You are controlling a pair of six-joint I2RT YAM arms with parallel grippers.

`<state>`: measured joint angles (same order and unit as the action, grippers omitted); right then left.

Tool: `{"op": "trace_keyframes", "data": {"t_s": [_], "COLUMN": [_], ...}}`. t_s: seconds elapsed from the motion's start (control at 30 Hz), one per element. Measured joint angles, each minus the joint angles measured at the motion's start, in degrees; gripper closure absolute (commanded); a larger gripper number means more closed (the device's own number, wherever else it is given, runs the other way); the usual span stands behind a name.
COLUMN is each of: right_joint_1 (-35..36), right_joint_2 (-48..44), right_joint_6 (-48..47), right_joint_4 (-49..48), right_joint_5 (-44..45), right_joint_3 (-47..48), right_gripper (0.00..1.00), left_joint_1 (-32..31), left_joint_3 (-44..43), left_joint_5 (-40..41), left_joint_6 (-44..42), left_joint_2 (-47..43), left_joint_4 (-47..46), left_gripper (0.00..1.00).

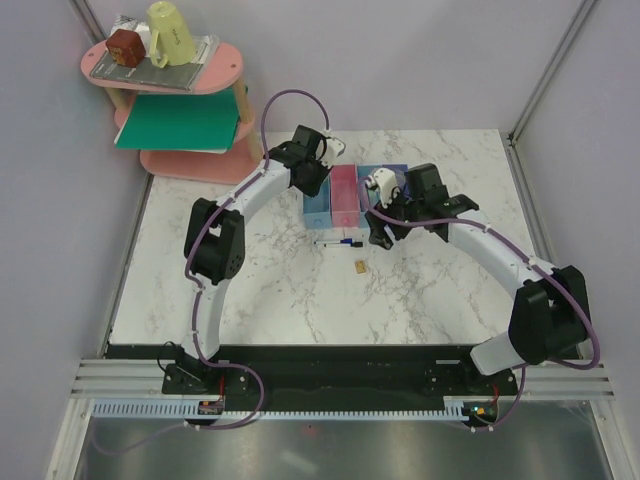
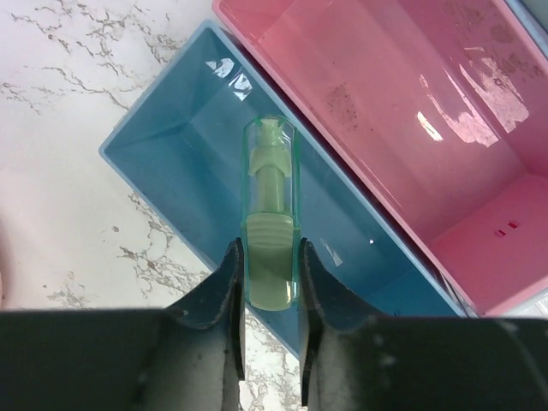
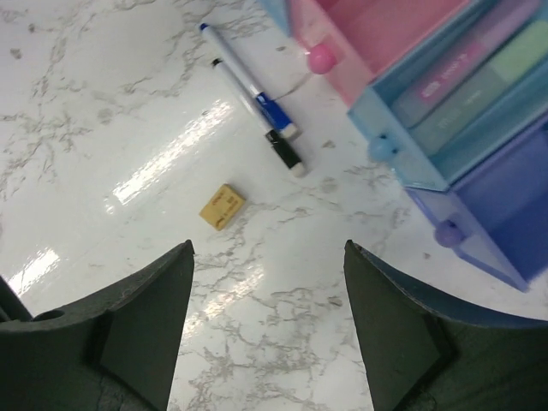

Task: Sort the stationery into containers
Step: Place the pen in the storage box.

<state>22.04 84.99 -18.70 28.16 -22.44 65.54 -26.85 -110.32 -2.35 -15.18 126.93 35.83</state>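
Left tool: the left tool (image 2: 268, 253) is closed on a pale green bar (image 2: 270, 205), pinching its near end. Most of the bar juts out past the fingertips.
Green bar, place: it is over the inside of the light blue bin (image 2: 171, 163) at the left end of the row, just beside the pink bin (image 2: 385, 128). How high it hangs above the bin floor I cannot tell.
Right tool: the right tool (image 3: 268, 257) is open wide and empty, above bare surface near the row's right half.
Loose on the surface: the blue-cap marker (image 3: 247, 79) and black-cap marker (image 3: 257, 116) lie side by side. The tan block (image 3: 223, 206) is a little nearer, apart from them.
Risk, release: the bar is gripped at one end, so it may swing as the grip opens. It could then strike the bin wall, or end up propped on the rim and not flat inside.
Risk, bins: the joined bins look light, so a nudge from a finger could slide the whole row.
Risk, markers: they sit so close that one pinch may catch both or roll one away.
Risk, arms: both work close to the same row, so their paths could cross.
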Motion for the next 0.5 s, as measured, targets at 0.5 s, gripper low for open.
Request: {"op": "trace_keyframes", "data": {"t_s": [0.5], "right_joint_1": [9.99], "right_joint_2": [10.99], "right_joint_6": [-0.13], "right_joint_4": [-0.90], "right_joint_5": [3.21], "right_joint_3": [-3.15], "right_gripper": [0.26], "left_joint_1": [0.11], "left_joint_3": [0.02], "left_joint_5": [-5.60], "left_joint_6": [0.15], "left_joint_2": [-0.55], "left_joint_4": [0.04], "left_gripper": [0.50]}}
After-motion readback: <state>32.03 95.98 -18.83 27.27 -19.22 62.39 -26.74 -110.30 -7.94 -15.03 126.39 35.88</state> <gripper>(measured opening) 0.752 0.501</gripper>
